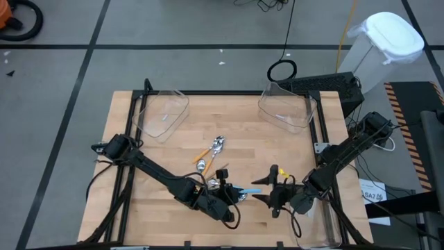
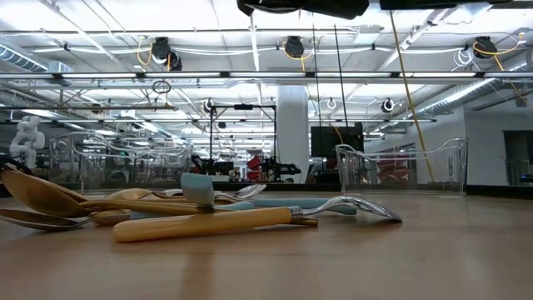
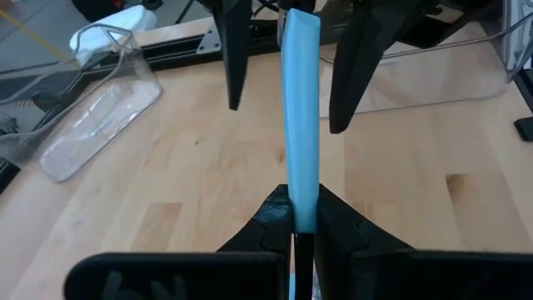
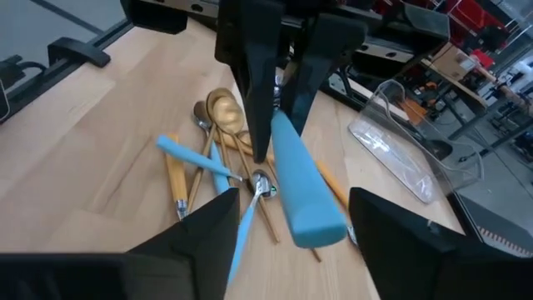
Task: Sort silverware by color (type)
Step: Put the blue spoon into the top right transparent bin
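My left gripper [image 1: 232, 193] is at the table's near middle, shut on a light blue-handled spoon [image 1: 251, 189]. The handle points toward the table's right, and its free end [image 4: 312, 221] lies between the open fingers of my right gripper [image 1: 272, 186], which stand on either side without touching it. The spoon's bowl is hidden behind the left fingers. The other spoons, orange-handled, blue-handled and gold, lie in a loose crossed pile [image 1: 211, 156] on the table, seen also in the right wrist view [image 4: 216, 158] and in the low view [image 2: 191, 212]. My left gripper pinches the blue handle [image 3: 301, 204] between its two fingers, on the stretch away from the handle's free end. The fingers lie along the spoon, coming from the table's left. The spoon is lifted clear above the table and sticks out straight ahead of the fingers.
Two clear plastic bins stand at the far side: one at the far left [image 1: 163, 114], one at the far right [image 1: 288, 104]. A black frame rail [image 1: 229, 92] runs around the table's edges. Bare wood shows between the pile and the bins.
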### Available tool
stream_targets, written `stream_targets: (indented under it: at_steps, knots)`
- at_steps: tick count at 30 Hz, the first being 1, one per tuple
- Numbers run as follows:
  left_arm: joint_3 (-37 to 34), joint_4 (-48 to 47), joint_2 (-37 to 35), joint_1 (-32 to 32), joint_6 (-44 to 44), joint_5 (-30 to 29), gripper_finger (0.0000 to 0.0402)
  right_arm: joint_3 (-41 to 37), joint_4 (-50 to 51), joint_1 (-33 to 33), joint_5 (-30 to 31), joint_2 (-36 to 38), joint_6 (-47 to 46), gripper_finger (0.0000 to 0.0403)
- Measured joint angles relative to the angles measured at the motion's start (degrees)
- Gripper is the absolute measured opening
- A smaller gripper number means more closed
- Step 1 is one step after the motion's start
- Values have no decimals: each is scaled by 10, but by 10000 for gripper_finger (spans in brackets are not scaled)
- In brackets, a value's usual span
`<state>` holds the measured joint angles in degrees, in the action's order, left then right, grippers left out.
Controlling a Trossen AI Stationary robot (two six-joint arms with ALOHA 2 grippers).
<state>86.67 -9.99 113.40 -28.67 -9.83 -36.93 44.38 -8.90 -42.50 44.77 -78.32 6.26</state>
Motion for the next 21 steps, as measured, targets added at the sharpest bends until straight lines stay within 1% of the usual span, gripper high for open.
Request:
stream_targets:
  at_steps: [6,11,15,21]
  knots:
    - [0,-6,0,0,-13,0,22,0,0,0,0,0,7,161]
    - [0,-9,0,1,-26,9,22,0,-3,0,0,0,20,132]
    - [0,-12,0,1,-26,10,22,0,-13,0,-1,0,26,123]
    - [0,-19,0,2,-26,14,22,0,-36,1,-42,0,47,127]
